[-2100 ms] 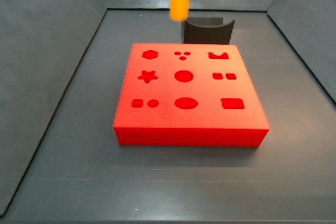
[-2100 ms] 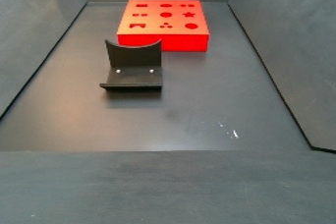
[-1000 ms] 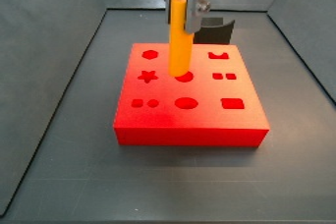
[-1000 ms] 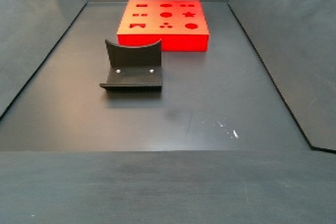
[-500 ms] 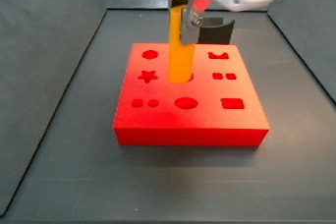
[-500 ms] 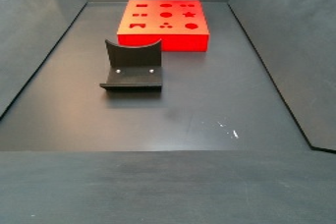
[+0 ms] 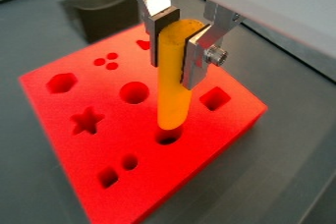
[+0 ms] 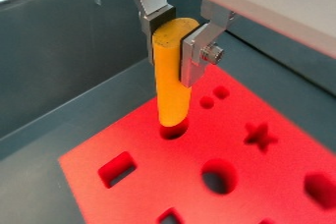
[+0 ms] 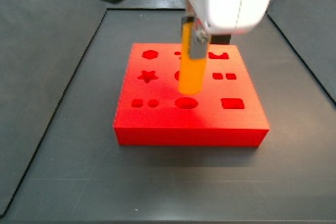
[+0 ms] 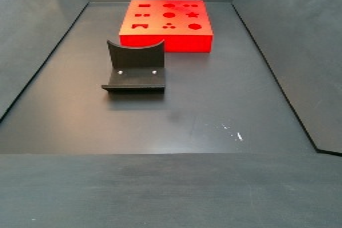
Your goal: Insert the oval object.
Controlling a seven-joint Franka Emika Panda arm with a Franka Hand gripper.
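In a side view the dark grey curved holder [image 10: 135, 67] stood nearest on the bare floor, well apart from the red block [image 10: 168, 24] farther back, with open floor all round both and the bin walls well clear. Above the block, the gripper [image 7: 179, 38] hung with its jaws clamped on the upper end of the oval object [image 7: 174, 83], which stood upright with its lower tip still in the air, just short of the oval hole [image 9: 187, 102] in the block's near row, beside the rectangular hole [image 9: 234, 102]. The tip had not yet entered. The likely risk was a jam: if the peg's oval section sat slightly turned against the hole, or leaned, pressing down would wedge it on the rim or shove the block along the floor
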